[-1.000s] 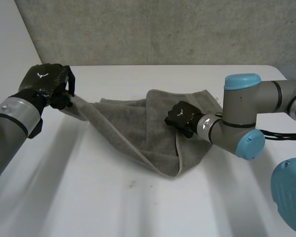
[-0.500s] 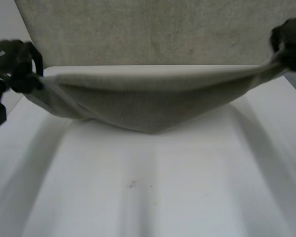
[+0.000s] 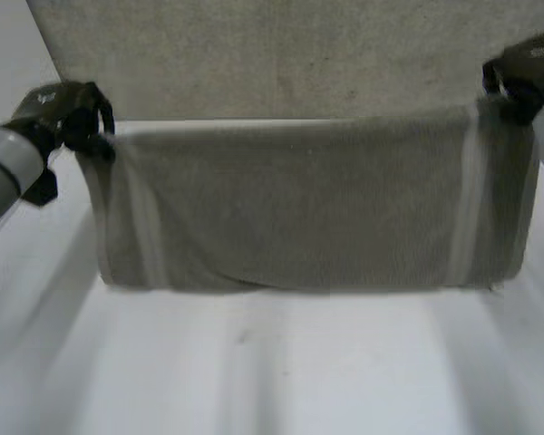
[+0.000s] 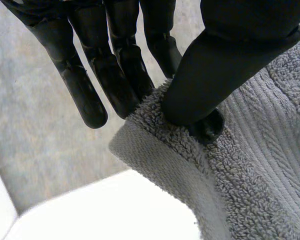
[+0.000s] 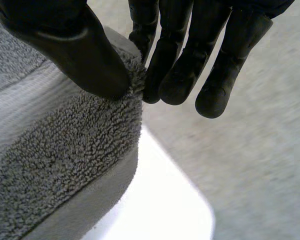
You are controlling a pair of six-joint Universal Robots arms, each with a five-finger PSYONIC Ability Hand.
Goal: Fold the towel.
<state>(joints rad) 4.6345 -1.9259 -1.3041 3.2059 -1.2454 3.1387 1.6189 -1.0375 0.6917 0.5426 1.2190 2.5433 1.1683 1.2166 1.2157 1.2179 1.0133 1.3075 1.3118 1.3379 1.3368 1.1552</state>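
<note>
- The table [image 3: 272,381] waits below for the towel to be laid down.
- The towel [image 3: 308,208] hangs spread in the air above it; I judge that folding is still to come.
- The left hand [image 3: 68,113] pinches one top corner, and the right hand [image 3: 526,77] pinches the other.

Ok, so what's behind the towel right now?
The towel hangs spread between the left hand and right hand, each pinching a top corner. Above it a grey wall shows; below, the white table. The table's far part behind the cloth is covered.
</note>
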